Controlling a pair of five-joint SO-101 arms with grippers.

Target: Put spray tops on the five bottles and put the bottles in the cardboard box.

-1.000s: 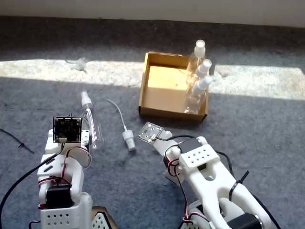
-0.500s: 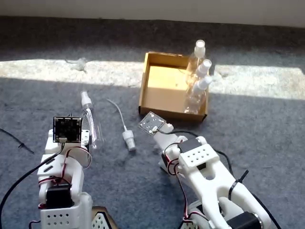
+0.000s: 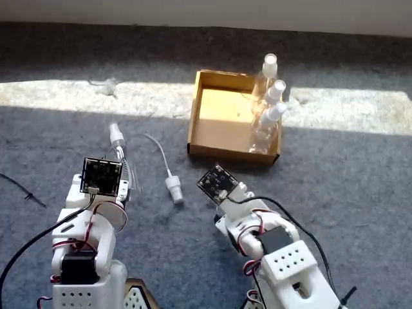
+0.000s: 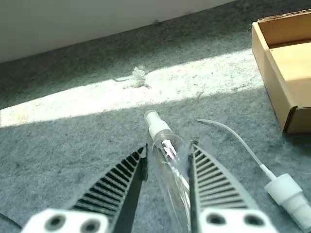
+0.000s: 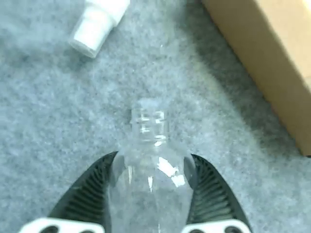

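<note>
The right gripper [image 5: 154, 162] is clamped on the shoulder of an open bottle [image 5: 150, 182], its jaws pressed to both sides and the threaded neck [image 5: 149, 124] sticking out bare ahead of them, low over the grey carpet [image 5: 43, 111]. This clear, thin-walled bottle looks empty, so it is probably very light, smooth enough to slip and soft enough to dent. A moderate squeeze on the body below the shoulder seems right, leaving the neck free.

Just beyond it lies the loose spray top [image 5: 99, 22], apart from the bottle, with the cardboard box [image 5: 272, 63] off to the other side. Its dip tube [image 3: 158, 151] is long, thin and likely bendy, so the white head is the place to grip.

The left gripper [image 4: 168, 148] straddles a capped bottle [image 4: 171, 170] lying on its side on the carpet. Its jaws are narrow around it, and a sliver of gap seems to remain on one side.

In the high view three bottles [image 3: 267, 109] with tops stand along one wall inside the cardboard box [image 3: 212, 151]
</note>
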